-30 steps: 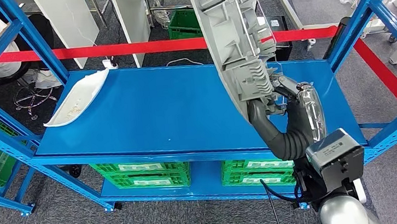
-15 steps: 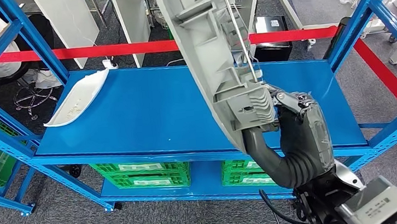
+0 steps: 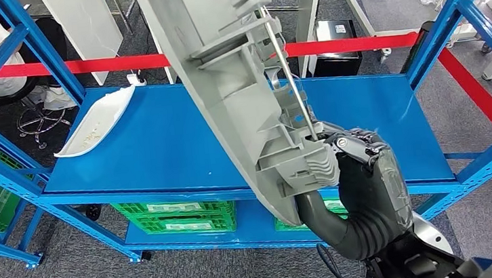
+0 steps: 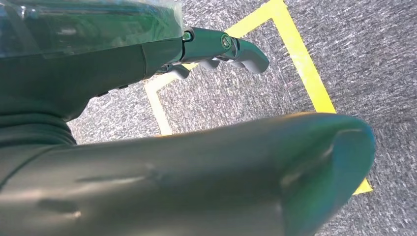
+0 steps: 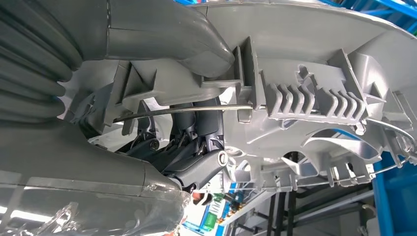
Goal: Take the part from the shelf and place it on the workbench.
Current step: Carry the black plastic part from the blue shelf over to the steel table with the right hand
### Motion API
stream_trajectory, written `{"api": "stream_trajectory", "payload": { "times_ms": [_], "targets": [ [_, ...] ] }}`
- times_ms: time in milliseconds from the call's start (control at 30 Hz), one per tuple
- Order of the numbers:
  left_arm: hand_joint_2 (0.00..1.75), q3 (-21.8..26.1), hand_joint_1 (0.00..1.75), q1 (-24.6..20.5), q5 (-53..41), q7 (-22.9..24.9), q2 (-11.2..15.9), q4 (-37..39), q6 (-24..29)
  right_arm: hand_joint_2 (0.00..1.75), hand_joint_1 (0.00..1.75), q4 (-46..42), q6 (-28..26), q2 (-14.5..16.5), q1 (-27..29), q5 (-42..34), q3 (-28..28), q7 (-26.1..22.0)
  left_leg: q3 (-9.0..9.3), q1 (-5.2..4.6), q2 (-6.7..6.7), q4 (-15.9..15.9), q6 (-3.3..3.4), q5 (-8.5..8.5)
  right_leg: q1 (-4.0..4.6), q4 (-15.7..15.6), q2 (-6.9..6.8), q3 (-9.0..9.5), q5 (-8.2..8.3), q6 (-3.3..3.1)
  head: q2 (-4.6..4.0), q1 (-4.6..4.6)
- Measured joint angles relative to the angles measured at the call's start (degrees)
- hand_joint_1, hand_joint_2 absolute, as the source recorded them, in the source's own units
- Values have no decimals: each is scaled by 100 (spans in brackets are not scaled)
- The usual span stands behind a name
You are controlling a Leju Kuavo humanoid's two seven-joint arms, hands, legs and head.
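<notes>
While the right hand (image 3: 358, 169) grasps the part (image 3: 239, 92) by its ribbed lower end, thumb on one side and fingers (image 5: 196, 130) curled into the framework on the other, the part stands clear of the shelf (image 3: 182, 145), its long axis rising steeply from the hand and leaning to the robot's left, across the front of the shelf. The left hand (image 4: 216, 46) hangs over grey floor with its fingers loosely apart and nothing in them, so the right hand alone carries the load. Farther off, a white piece (image 3: 95, 121) lies at the shelf's far left corner; no workbench is certain here, so I judge the robot must turn away from the shelf, minding the tall upper end near the blue posts (image 3: 444, 31).
</notes>
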Motion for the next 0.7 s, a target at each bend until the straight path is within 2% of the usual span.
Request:
{"api": "stream_trajectory", "payload": {
  "times_ms": [267, 700],
  "targets": [
    [175, -45, 0, -3, 46, 158, 15, -1, -70, 175, 175, -155, -128, 2, 99, 203, 158, 87, 0, 0, 0, 0, 0, 0, 0, 0, 0, 0, 0, 0, 0, 0],
    [175, -107, 0, -6, 50, 159, 54, -17, -124, 175, 175, -291, -172, 2, 175, 238, 337, 111, 1, 0, 0, 0, -1, 0, 0, 0, 0, 0, 0, 0, 0, 1]
  ]
}}
